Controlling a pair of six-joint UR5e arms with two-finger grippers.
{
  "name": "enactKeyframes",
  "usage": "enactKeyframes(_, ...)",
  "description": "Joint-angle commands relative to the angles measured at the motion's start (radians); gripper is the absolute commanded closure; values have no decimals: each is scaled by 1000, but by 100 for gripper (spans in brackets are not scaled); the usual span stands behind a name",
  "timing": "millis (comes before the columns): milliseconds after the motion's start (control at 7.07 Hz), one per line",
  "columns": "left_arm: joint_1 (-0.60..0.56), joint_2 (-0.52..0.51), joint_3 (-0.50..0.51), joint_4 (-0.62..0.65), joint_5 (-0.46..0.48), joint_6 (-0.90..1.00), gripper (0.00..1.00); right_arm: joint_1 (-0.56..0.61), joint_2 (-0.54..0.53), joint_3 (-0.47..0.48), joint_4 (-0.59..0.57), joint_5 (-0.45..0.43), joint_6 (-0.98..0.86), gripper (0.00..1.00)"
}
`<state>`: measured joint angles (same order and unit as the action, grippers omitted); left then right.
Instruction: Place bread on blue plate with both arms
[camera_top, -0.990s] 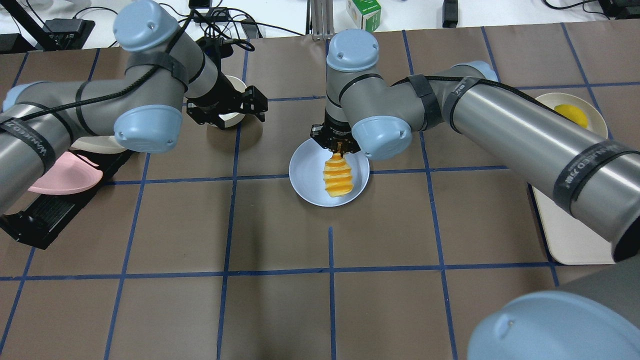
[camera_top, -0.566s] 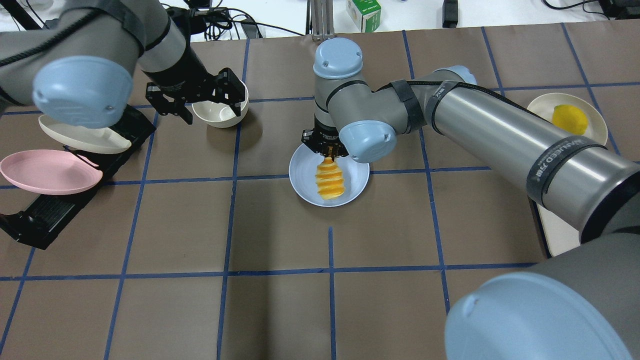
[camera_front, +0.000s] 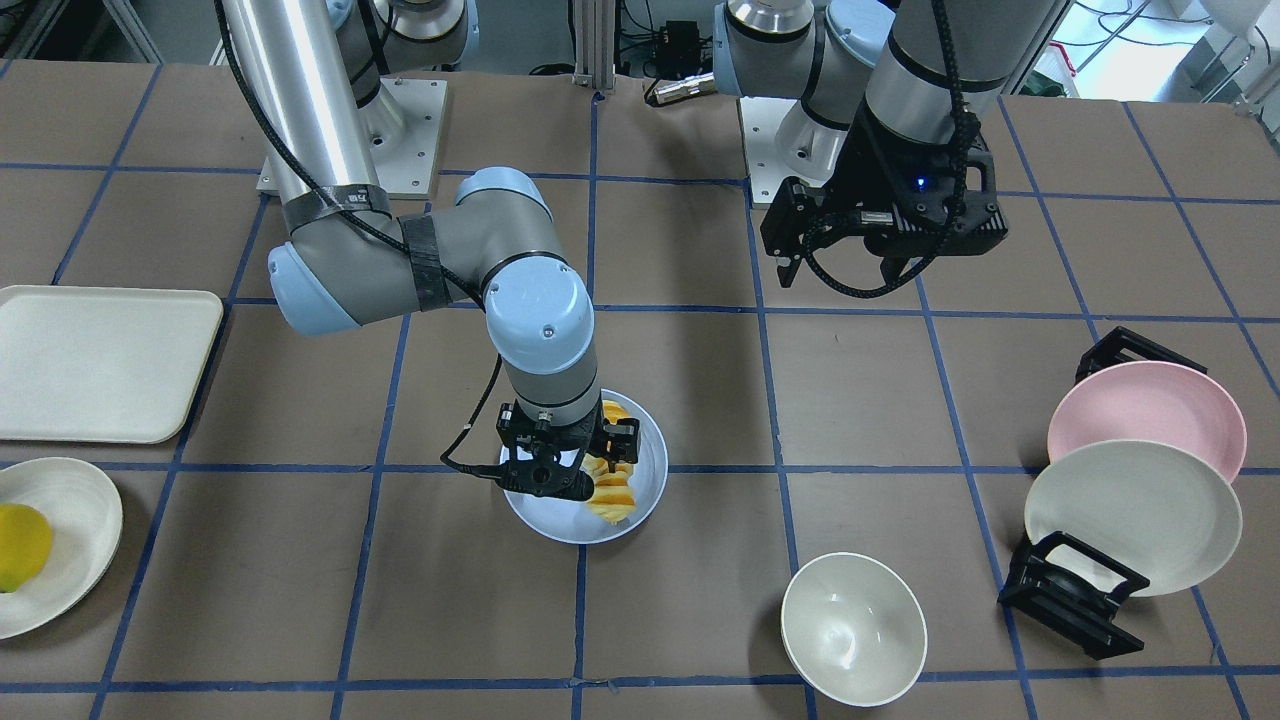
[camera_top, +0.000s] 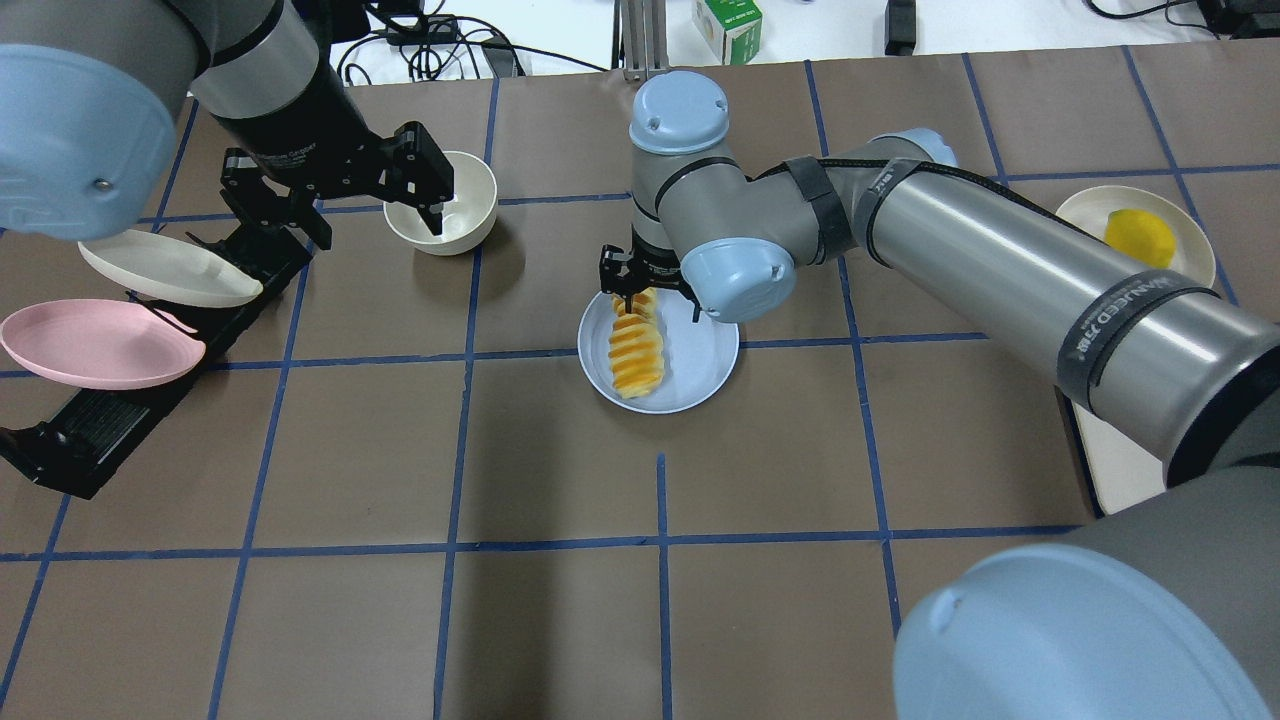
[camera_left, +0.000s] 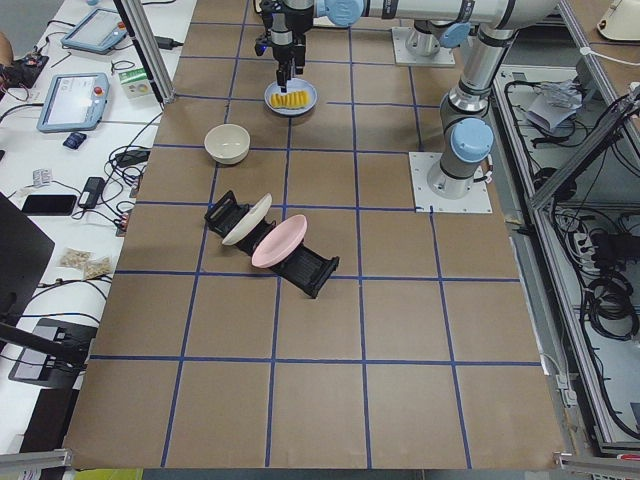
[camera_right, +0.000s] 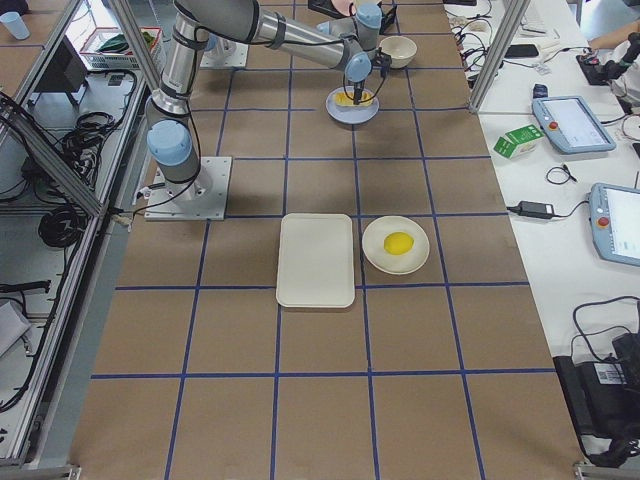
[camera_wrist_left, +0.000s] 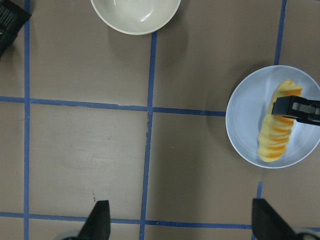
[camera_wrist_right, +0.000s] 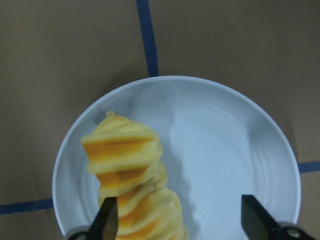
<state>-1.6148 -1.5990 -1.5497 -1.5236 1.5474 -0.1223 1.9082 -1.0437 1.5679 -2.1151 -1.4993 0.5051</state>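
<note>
The bread (camera_top: 636, 350), a ribbed yellow-orange loaf, lies flat on the blue plate (camera_top: 702, 362), a round pale blue dish on the brown table. The loaf runs from the plate's far rim toward the near one, slightly on the robot's left of the centre. The right gripper (camera_wrist_right: 181, 221) hangs over the loaf's far end with its fingers spread wide, while the left gripper (camera_wrist_left: 182, 220), also spread, hangs above the table well apart from the plate.

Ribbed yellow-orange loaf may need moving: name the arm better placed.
Right: right fingers hang open over the loaf on the round blue plate; left fingers hover high, away from it.
</note>
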Motion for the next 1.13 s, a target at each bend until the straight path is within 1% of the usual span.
enactKeyframes(0, -1, 2, -3, -1, 0, 3, 0, -30, -51, 3, 9, -5, -5, 0)
enactKeyframes(141, -1, 2, -3, -1, 0, 3, 0, -88, -108, 17, 53, -9, -52, 0)
enactKeyframes(283, -1, 2, -4, -1, 0, 3, 0, -160, -172, 18, 143, -9, -179, 0)
enactKeyframes(424, -1, 5, -6, -1, 0, 3, 0, -229, -223, 20, 203, -10, -277, 0)
enactKeyframes(566, -1, 7, -9, -1, 2, 3, 0, -273, -258, 18, 249, -13, -324, 0)
enactKeyframes(848, -1, 8, -9, -1, 2, 3, 0, -294, -341, 21, 316, -189, -332, 0)
enactKeyframes(990, 4, 8, -12, -3, 2, 3, 0, -296, -379, 23, 332, -177, -341, 0)
